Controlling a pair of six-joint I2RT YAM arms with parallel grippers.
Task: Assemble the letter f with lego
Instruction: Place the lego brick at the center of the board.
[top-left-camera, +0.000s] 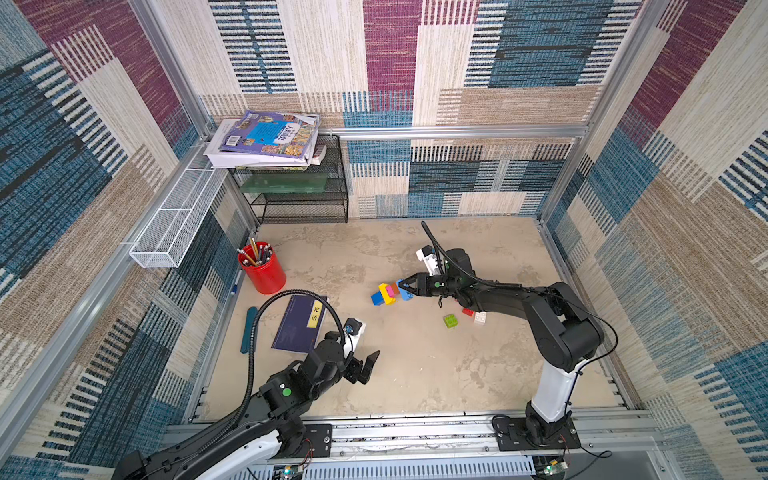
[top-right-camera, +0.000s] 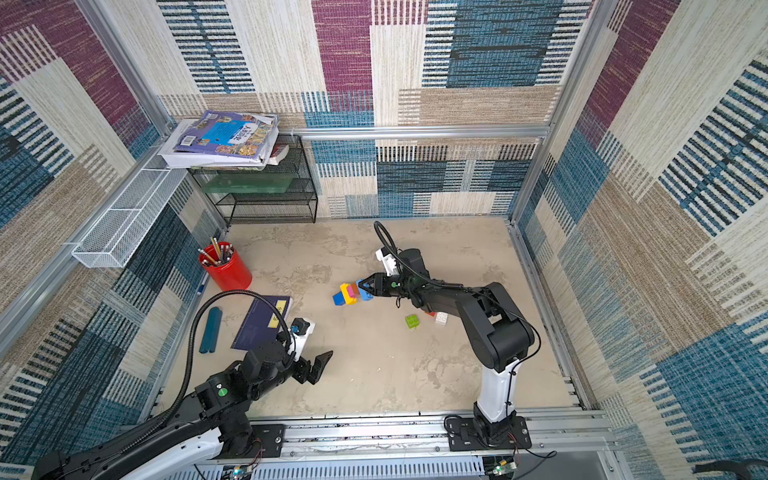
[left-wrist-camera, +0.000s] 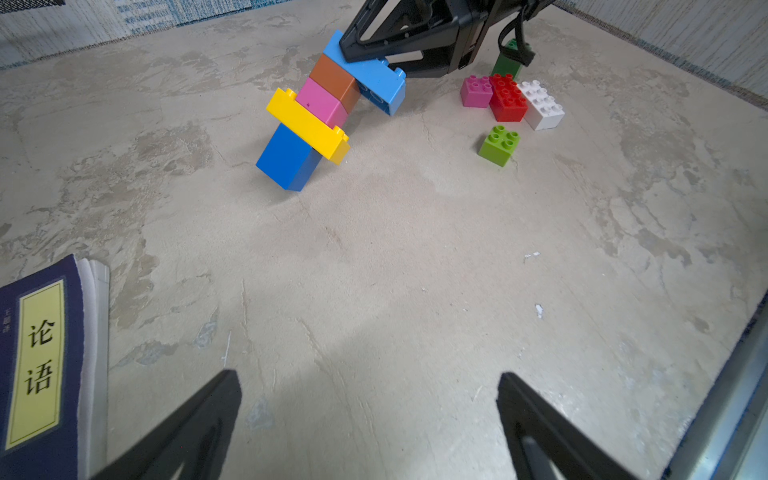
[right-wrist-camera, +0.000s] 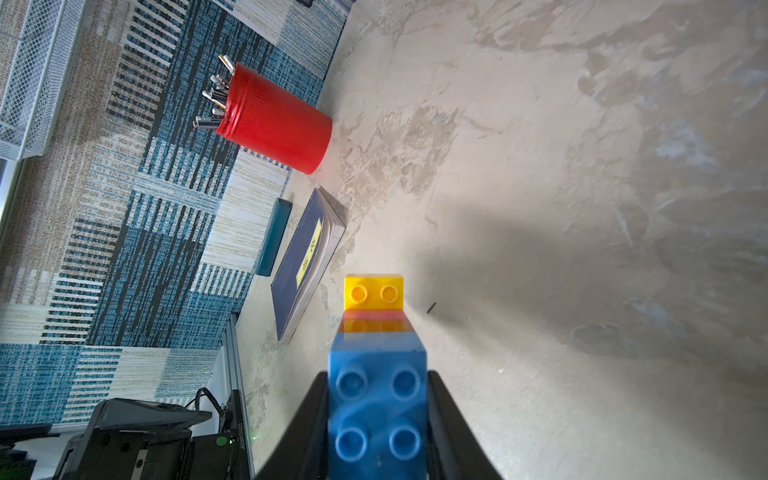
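Observation:
A joined lego stack (top-left-camera: 388, 293) leans tilted at mid-table: dark blue brick (left-wrist-camera: 286, 160), long yellow brick (left-wrist-camera: 307, 124), pink (left-wrist-camera: 322, 104), brown (left-wrist-camera: 334, 79) and light blue brick (left-wrist-camera: 374, 81). My right gripper (top-left-camera: 402, 284) is shut on the light blue brick (right-wrist-camera: 378, 407), one finger on each side. Loose lego lies to its right: lime green (left-wrist-camera: 500, 144), red (left-wrist-camera: 507, 97), white (left-wrist-camera: 542, 106), pink (left-wrist-camera: 476, 90) and a dark green one (left-wrist-camera: 509, 62) partly behind the arm. My left gripper (top-left-camera: 370, 365) hovers wide open and empty, nearer the front edge.
A red pencil cup (top-left-camera: 262, 270), a dark blue book (top-left-camera: 299, 322) and a teal case (top-left-camera: 248, 330) sit at the left. A black mesh shelf (top-left-camera: 299, 187) with stacked books stands at the back left, and a white mesh basket (top-left-camera: 174, 224) hangs on the left wall.

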